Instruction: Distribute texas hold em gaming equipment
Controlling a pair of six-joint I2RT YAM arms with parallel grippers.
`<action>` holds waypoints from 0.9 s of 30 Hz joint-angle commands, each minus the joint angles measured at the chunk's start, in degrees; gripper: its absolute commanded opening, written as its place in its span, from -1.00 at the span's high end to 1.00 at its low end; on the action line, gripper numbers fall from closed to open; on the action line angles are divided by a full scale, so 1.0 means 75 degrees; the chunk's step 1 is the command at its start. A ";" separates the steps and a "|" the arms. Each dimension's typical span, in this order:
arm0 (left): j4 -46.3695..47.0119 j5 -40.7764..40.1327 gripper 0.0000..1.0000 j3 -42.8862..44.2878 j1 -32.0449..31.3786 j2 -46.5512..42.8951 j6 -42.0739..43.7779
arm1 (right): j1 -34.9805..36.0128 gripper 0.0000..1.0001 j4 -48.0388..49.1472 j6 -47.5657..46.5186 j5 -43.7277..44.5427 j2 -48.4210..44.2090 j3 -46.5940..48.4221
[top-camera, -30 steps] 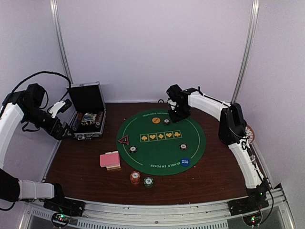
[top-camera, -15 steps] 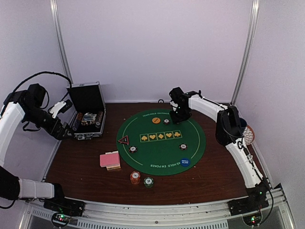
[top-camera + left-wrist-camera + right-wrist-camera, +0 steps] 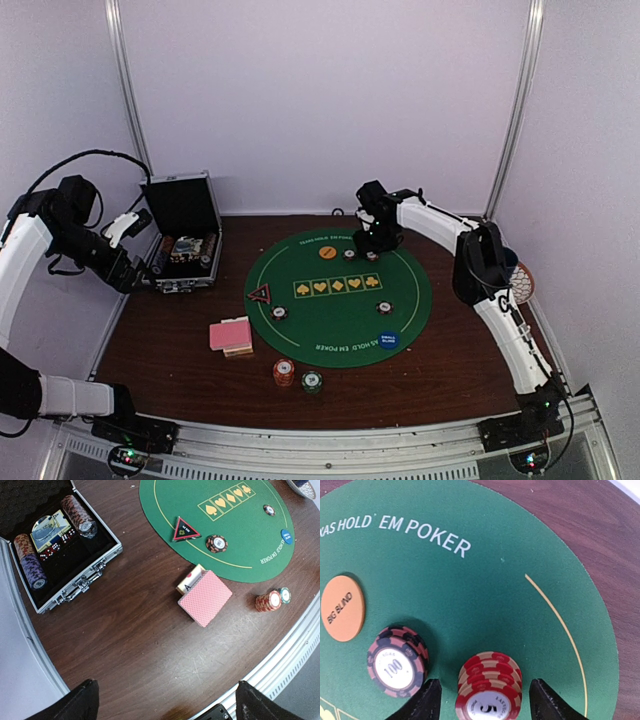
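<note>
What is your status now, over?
Left gripper open, empty. Right gripper open, straddling red-and-cream striped chip stack on round green mat. Nothing in the way.

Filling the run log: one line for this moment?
left gripper: open, empty | right gripper: open, astride red-white chip stack | stack on green mat

Soft, even, moderately bright light from above. The black-red chip (image 3: 397, 662) casts a short diffuse shadow on the green mat (image 3: 485, 580). The worktop (image 3: 130, 645) shows faint sheen. Wrist views are sharp.
</note>
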 commanded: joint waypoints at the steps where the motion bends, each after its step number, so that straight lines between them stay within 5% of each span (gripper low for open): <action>1: 0.0023 -0.0016 -0.95 0.0213 0.0050 -0.0096 0.0068 | 0.0199 -0.28 -0.0022 -0.0107 -0.0002 -0.1420 -0.0313; 12: 0.0029 0.0053 -0.95 0.0168 0.0045 -0.0178 0.0051 | 0.3206 -0.41 0.0740 -0.0578 0.0104 -0.4461 -0.3993; 19: 0.0018 0.0099 -0.95 0.0179 0.0043 -0.0250 0.0049 | 0.5021 -0.67 0.0529 -0.0651 -0.0749 -0.4671 -0.4966; 27: 0.0019 0.0135 -0.95 0.0145 0.0047 -0.0287 0.0039 | 0.5484 -0.73 0.0481 -0.0846 -0.1407 -0.4175 -0.5135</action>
